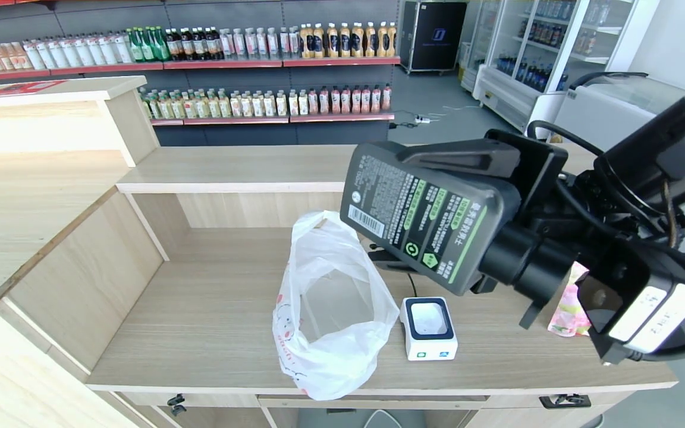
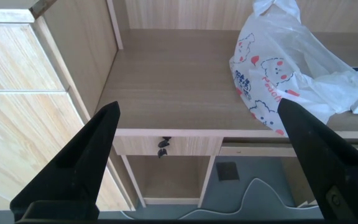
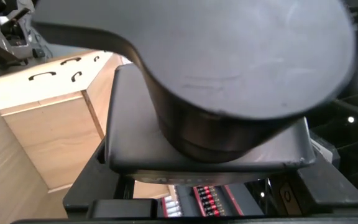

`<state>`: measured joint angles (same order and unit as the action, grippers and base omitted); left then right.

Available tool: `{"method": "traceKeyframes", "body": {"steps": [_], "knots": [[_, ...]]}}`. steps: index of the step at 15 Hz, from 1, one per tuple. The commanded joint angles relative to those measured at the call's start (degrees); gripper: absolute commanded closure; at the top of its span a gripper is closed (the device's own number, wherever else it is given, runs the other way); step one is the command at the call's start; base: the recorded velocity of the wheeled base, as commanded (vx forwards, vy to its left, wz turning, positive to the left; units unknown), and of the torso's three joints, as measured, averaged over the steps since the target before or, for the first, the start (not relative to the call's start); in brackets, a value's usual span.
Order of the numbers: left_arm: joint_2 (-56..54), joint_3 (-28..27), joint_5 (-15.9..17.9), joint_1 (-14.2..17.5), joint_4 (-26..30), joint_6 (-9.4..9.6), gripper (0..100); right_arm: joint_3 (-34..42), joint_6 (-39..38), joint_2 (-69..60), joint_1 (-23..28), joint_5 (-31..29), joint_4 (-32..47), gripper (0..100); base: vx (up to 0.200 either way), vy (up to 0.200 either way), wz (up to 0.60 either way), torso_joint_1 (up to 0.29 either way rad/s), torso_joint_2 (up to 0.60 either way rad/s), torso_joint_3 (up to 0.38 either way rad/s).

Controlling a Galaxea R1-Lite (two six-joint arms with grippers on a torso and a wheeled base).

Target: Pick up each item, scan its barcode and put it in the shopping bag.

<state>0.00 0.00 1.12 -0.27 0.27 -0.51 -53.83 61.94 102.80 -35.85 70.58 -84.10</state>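
The right end effector (image 1: 414, 208) is clamped on a dark grey bottle (image 1: 437, 229), one finger along its upper side and one under it. It holds the bottle in the air above and just behind the scanner (image 1: 429, 328), tilted, with the white barcode label (image 1: 366, 221) at its lower end. In the right wrist view the bottle's (image 3: 229, 56) pump head sits right against the camera.

The left end effector (image 2: 194, 112) hangs empty, its two dark fingers (image 2: 79, 168) spread wide apart, above the front edge of the desk (image 1: 211, 321) beyond the bag from the scanner.

The white shopping bag (image 1: 333, 309) stands open on the desk, touching the scanner's left side. A pink packet (image 1: 568, 303) lies on the desk to the scanner's right, partly behind the right arm.
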Motion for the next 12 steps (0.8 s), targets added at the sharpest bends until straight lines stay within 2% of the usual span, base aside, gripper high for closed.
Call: {"method": "traceKeyframes", "body": {"steps": [1,12], "knots": [[0.09,0.0,0.02,0.0,0.0,-0.02,0,-1.89,0.02,2.93,-1.76,0.08,-0.01,100,0.0,0.0,0.0,0.0,0.0,0.0],[0.09,0.0,0.02,0.0,0.0,-0.02,0,-1.8,0.11,3.28,-2.38,-0.1,-0.18,100,0.0,0.0,0.0,0.0,0.0,0.0]]}}
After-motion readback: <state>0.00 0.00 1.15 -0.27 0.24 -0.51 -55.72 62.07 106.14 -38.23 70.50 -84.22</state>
